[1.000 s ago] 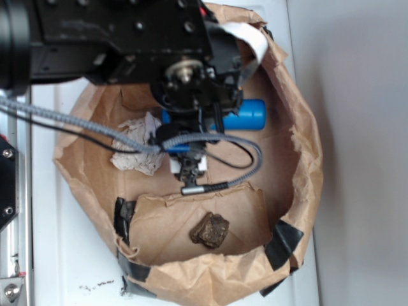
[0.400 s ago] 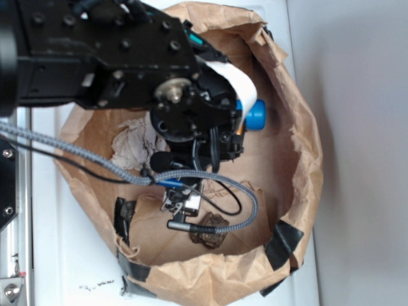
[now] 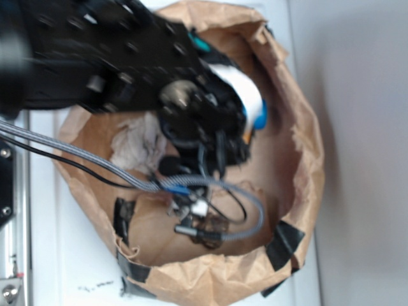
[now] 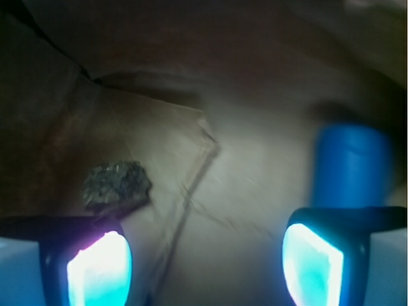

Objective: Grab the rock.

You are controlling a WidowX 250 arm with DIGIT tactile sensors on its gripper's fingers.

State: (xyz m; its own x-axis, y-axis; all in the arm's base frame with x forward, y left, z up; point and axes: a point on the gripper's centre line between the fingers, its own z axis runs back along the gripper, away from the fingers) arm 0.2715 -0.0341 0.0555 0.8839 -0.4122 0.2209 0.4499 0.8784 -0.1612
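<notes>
The arm has dropped over the one rock; jaws gape wide, empty, beside one blue bottle.

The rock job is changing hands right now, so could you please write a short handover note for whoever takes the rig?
Gripper: open and empty, fingers wide apart, hovering low inside the paper bag.
Rock: lies free on the folded paper flap, just ahead of the finger at the left of the wrist view, not between the fingers. In the exterior view the arm partly hides it.
Blue bottle: ahead of the other finger; avoid it.
Done: approach to the rock.
Left: centre over the rock, lower, close, lift.
</notes>
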